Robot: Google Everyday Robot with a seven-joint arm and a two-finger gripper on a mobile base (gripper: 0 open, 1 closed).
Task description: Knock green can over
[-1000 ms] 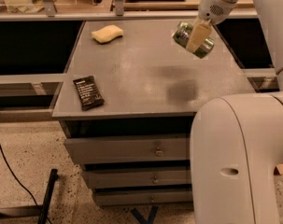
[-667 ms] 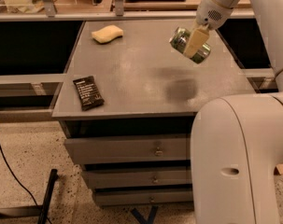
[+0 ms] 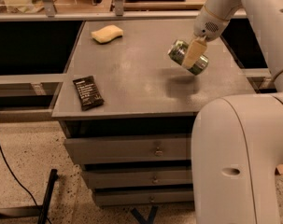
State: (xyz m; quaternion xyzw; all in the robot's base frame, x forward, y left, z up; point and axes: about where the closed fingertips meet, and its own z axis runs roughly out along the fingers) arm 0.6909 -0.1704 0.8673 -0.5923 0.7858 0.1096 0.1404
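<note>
– Green can (image 3: 178,52): position?
– Off the surface. It lies tilted in the air over the table's 3 o'clock side, long axis running from 10 to 4 o'clock. Its shadow sits on the grey top just below.
– Rest of the scene, big to small.
– White robot base (image 3: 239,162) fills the 5 o'clock corner of the view. Arm (image 3: 253,8) comes down from 1 o'clock. Grey table (image 3: 131,73) sits at centre, with three drawers (image 3: 127,148) under the top.
– Gripper?
– Gripper (image 3: 191,59) is at the arm's end, opening around the can's middle. One pale finger (image 3: 195,52) crosses the can's near side; the other is hidden behind it.
– Loose items?
– Black snack wrapper (image 3: 88,93) lies flat at the top's 8 o'clock corner, near the front edge. Yellow sponge (image 3: 107,33) is at 11 o'clock, near the back edge. Both are well apart from the can and from each other.
– Floor?
– Dark cable (image 3: 10,171) on speckled floor at 7 o'clock.
</note>
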